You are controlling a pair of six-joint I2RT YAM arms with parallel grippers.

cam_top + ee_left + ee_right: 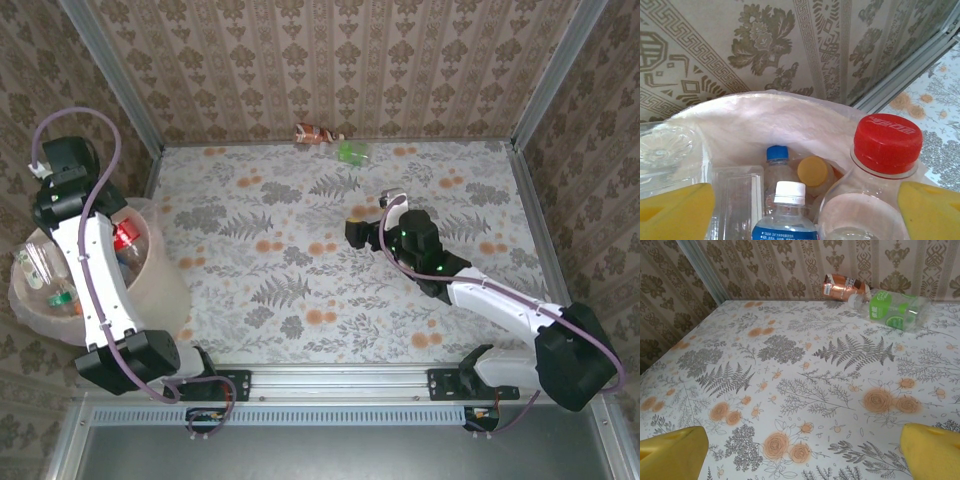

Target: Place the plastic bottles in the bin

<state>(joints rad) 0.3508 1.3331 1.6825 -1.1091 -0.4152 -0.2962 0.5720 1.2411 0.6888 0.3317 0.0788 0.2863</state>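
Plastic bottles, tool first: your left gripper [805,214] hangs over the bin with its yellow pads [677,212] wide apart and nothing clamped. Below it, a clear bottle with a red cap [887,145] stands upright just beside the pad on the view's right side; you can't tell whether they touch. Next to it are a clear bottle with a white cap and blue label [789,197], a blue-capped bottle [776,152] and an orange-capped bottle [812,171], all packed close together. They sit inside the round pale pinkish-beige tub lined with a clear plastic bag [170,290], which stands at the table's left side by your left arm. A crushed clear bottle [665,145] lies against the liner.

Your right gripper [805,455] is also spread apart and empty. It hovers well above the floral-patterned table [790,390] near the middle. Well ahead of it, two bottles lie on their sides at the far wall. One is an orange-brown labelled bottle [840,287]. The other is a clear bottle with a green label [890,307], just beside it and nearer your gripper.
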